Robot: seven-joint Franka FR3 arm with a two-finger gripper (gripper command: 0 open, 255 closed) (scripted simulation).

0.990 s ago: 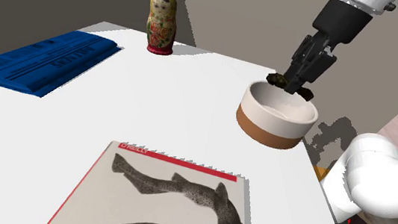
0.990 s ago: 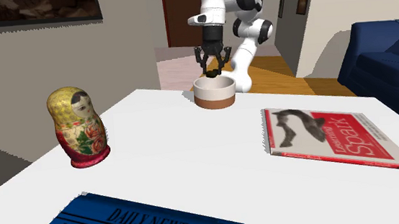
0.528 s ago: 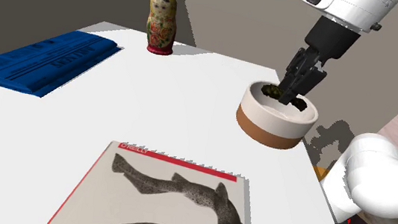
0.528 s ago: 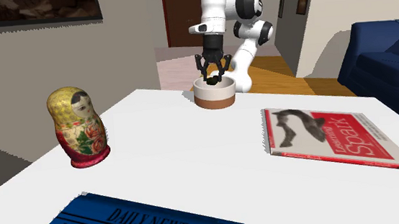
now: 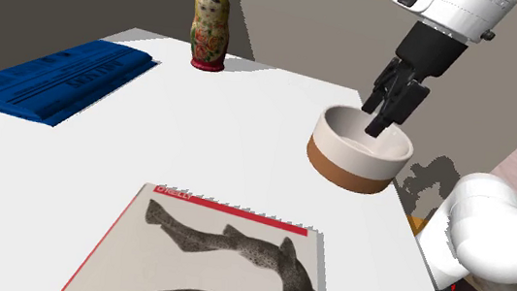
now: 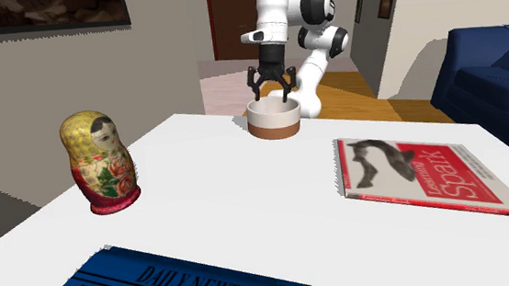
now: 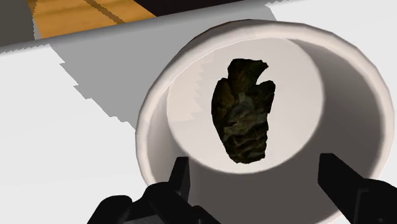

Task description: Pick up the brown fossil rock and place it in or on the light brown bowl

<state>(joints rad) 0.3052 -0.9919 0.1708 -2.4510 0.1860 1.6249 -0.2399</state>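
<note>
- Now the dark brown fossil rock [image 7: 243, 111] is seen lying loose on the bowl's [image 5: 347, 165] pale floor.
- The gripper [image 7: 254, 168] is held wide open just above the rim, clasping nothing.
- The bowl, brown outside, is set near the white table's [image 5: 220, 117] corner beside the arm [image 5: 454, 12].

The fossil rock [image 7: 243, 111] looks rough and matt, the bowl [image 7: 151, 121] smooth and matt inside.
</note>
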